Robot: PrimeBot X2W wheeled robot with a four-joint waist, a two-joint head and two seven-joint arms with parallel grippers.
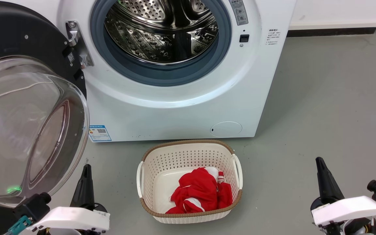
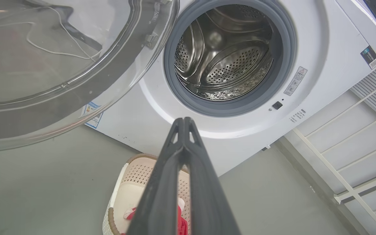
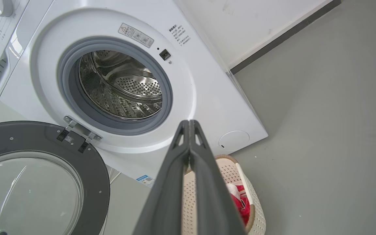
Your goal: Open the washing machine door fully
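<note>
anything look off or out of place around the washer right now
Nothing stands out. The washing machine door hangs open on its hinge and looks intact; the drum looks empty; the basket sits upright on the floor with red clothing inside, nothing spilled. The left tool and right tool are shut, touching nothing.
</note>
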